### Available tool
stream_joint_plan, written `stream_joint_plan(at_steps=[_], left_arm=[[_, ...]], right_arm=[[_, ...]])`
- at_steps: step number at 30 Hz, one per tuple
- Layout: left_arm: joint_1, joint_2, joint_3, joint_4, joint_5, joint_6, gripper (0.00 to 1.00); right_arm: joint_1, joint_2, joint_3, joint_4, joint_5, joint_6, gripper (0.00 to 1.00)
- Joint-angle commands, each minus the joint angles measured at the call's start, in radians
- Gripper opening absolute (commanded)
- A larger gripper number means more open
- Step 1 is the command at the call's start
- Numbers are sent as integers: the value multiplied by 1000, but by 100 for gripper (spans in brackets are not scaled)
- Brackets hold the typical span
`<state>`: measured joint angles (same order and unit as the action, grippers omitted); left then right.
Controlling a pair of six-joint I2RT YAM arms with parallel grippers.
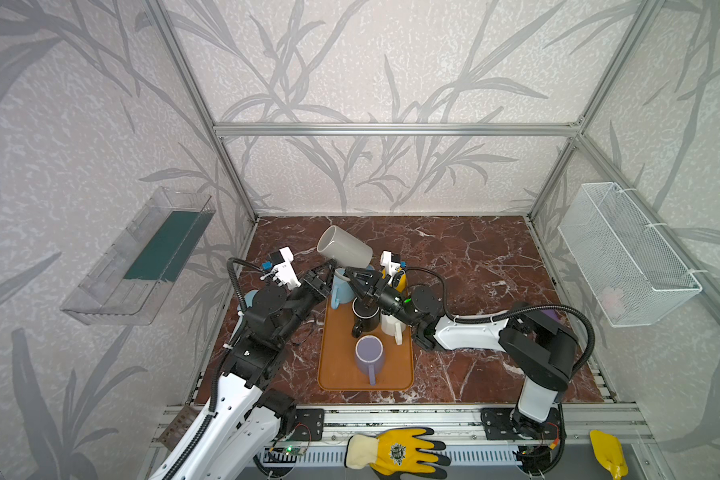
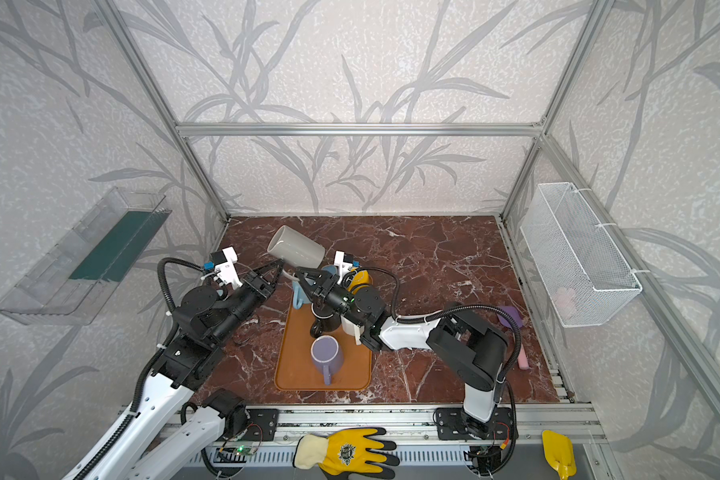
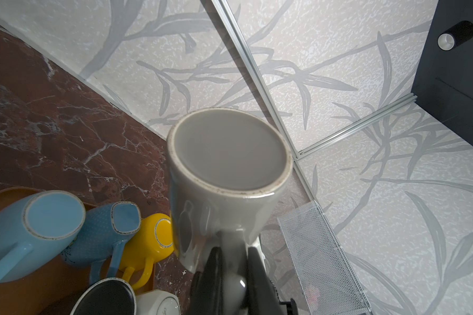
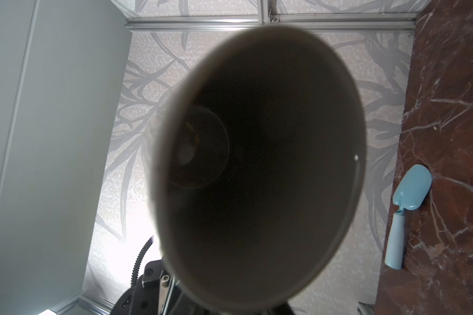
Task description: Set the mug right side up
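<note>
Mid-flip: your left tool (image 1: pixel 330 265) clamped the handle (image 3: pixel 231 245) of the grey mug (image 1: pixel 346 249); your right tool (image 1: pixel 347 271) was closing at the handle too. Next, its mouth needed swinging upward.

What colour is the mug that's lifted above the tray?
Light grey and glossy; the mug shows best in the left wrist view.

No legible text, emblem on yellow glove (image 1: pixel 396 451) too small, cursive script on white mug (image 3: pixel 159 303) illegible

- grey mug (image 1: pixel 344 247)
- lilac mug (image 1: pixel 368 353)
- tray (image 1: pixel 337 365): orange-brown
- table (image 1: pixel 474 257): red-brown marble, white veins
- glove (image 1: pixel 395 453): yellow, black fingertips
- walls (image 1: pixel 391 62): pale, grey leaf pattern
</note>
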<state>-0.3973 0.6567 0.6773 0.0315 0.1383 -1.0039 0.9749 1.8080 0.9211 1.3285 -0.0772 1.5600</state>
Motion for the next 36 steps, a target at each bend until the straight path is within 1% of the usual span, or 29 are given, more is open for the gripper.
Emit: stream_joint_plan(at_steps=[1, 3, 6, 14, 20, 23, 25, 27, 28, 29, 31, 33, 36], left_arm=[[-3, -20, 7, 45, 21, -9, 0], [-2, -20, 8, 24, 26, -7, 0], [-3, -19, 11, -6, 30, 0, 0], [-3, 1, 49, -82, 46, 24, 0], [-3, 6, 65, -135, 26, 37, 16], [-3, 7, 65, -147, 21, 45, 27], [-3, 6, 68, -154, 21, 50, 36], [-3, 10, 71, -164, 22, 57, 39], [-3, 11, 73, -171, 21, 61, 36], [-2, 11, 75, -177, 19, 66, 31], [-2, 9, 79, -195, 11, 75, 18], [-2, 7, 83, -208, 7, 85, 9], [-1, 15, 93, -223, 17, 103, 2]], right_arm=[[-10, -9, 53, 77, 19, -49, 15], [-12, -11, 53, 77, 13, -60, 11], [-14, -15, 55, 77, 2, -83, 0], [-15, -8, 77, 77, -65, -126, 0], [-23, -6, 89, 72, -135, -153, 0], [-25, 0, 101, 64, -169, -162, 0], [-26, -1, 109, 49, -196, -179, 0], [-27, -5, 114, 27, -220, -198, 0], [-27, -9, 114, 19, -227, -207, 0], [-27, -10, 113, 14, -234, -214, 0], [-30, -19, 109, -2, -247, -226, 0], [-31, -27, 104, -20, -257, -240, 0], [-36, -46, 99, -70, -279, -263, 0]])
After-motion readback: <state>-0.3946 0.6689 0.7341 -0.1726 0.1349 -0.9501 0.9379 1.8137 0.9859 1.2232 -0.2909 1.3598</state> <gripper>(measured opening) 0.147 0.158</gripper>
